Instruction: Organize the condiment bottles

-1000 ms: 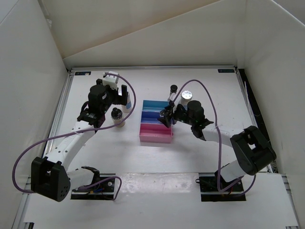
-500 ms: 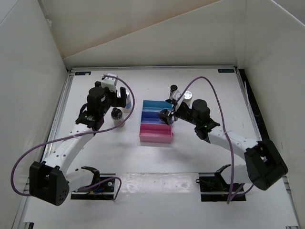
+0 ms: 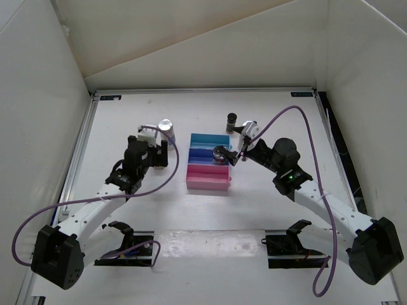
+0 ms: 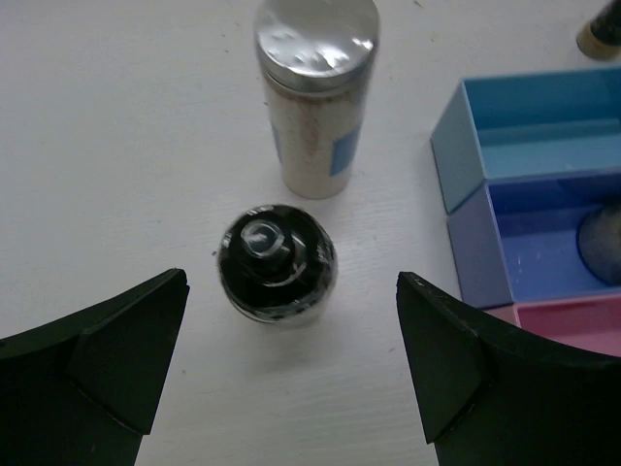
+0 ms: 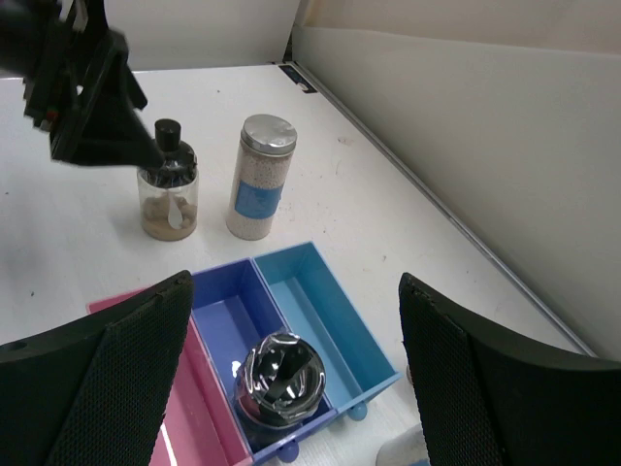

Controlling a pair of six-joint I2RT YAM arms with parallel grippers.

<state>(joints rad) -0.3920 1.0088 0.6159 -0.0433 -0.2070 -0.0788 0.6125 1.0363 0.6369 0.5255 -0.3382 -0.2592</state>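
My left gripper (image 3: 154,154) (image 4: 291,291) is open, just short of a clear short jar with a dark top (image 4: 277,262) standing on the table; its fingers do not touch the jar. A tall white shaker with a silver lid (image 3: 166,127) (image 4: 315,92) stands just beyond the jar. My right gripper (image 3: 239,152) (image 5: 296,282) is open and empty above a second, shiny-topped jar (image 3: 221,153) (image 5: 281,379), which stands in the middle blue compartment of the stepped rack (image 3: 206,180). A slim dark bottle (image 3: 231,119) stands behind the rack, and another white shaker (image 3: 250,129) to the right of the rack.
The rack's light-blue far compartment (image 5: 320,301) and pink near compartment (image 3: 206,173) hold nothing. White walls close the table on the left, back and right. The left gripper (image 5: 87,87) shows beside the jar (image 5: 168,189) in the right wrist view.
The right gripper has let go of the jar in the blue compartment and risen. The left gripper has drawn back toward the near side, away from the white shaker.
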